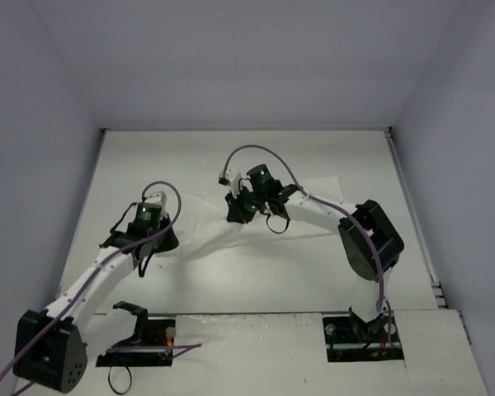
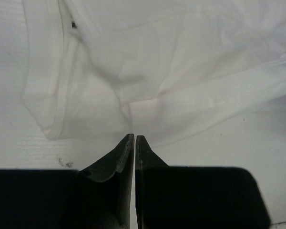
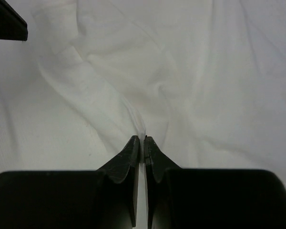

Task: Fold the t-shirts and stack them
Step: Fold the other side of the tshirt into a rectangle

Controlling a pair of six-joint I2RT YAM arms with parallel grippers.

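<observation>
The white t-shirt (image 1: 210, 229) lies rumpled, plain side up, across the middle of the table (image 1: 256, 280), stretched between both arms. The right claw (image 3: 143, 139) is clenched on a ridge of cloth, with creases running into its tips. The left claw (image 2: 134, 137) is clenched at the shirt's near edge and seems to nip the hem, though the overlap is hard to make out.
</observation>
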